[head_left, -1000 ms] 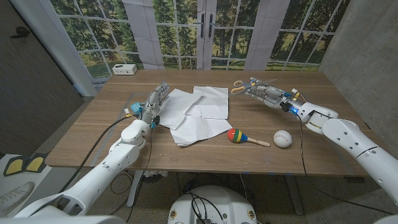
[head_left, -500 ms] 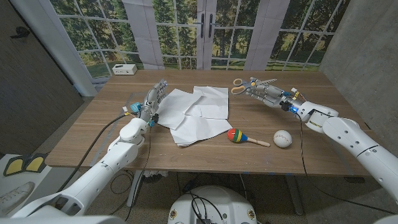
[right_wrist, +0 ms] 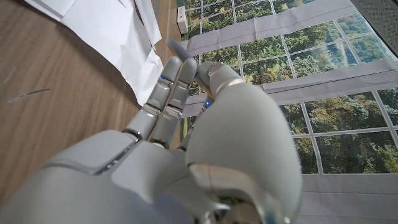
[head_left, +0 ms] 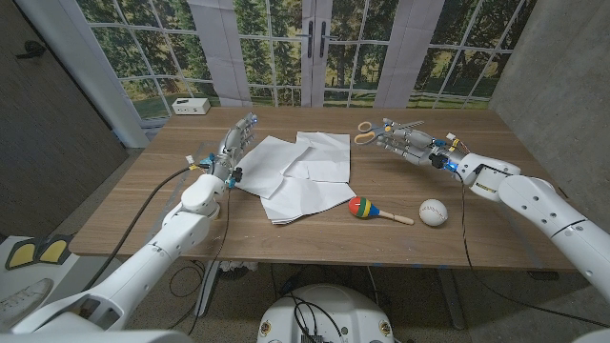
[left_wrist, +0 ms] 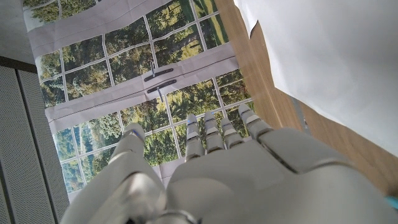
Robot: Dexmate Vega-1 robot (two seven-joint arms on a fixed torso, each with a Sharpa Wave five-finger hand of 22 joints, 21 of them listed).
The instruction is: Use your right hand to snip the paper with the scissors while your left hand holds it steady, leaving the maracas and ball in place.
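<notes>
The paper (head_left: 303, 174), several loose white sheets overlapping near the middle of the surface (head_left: 133, 205), looks light, limp and likely to slide; I judge it best pinned from above near its left edge. The left hand (head_left: 232, 150) is just beside that edge, fingers (left_wrist: 214, 132) straight and slightly apart, holding nothing; it is raised and does not touch the sheets. The right hand (head_left: 408, 141) is near the far right edge, at the scissors (head_left: 374, 132), fingers close together. Whether they grip the orange handles or only lie against them is unclear; the blades are visible above the fingers. The scissors look stiff and should be taken by the handle loops. The maraca (head_left: 366, 209) and white ball (head_left: 434, 212) lie near the front edge, right of the paper.
</notes>
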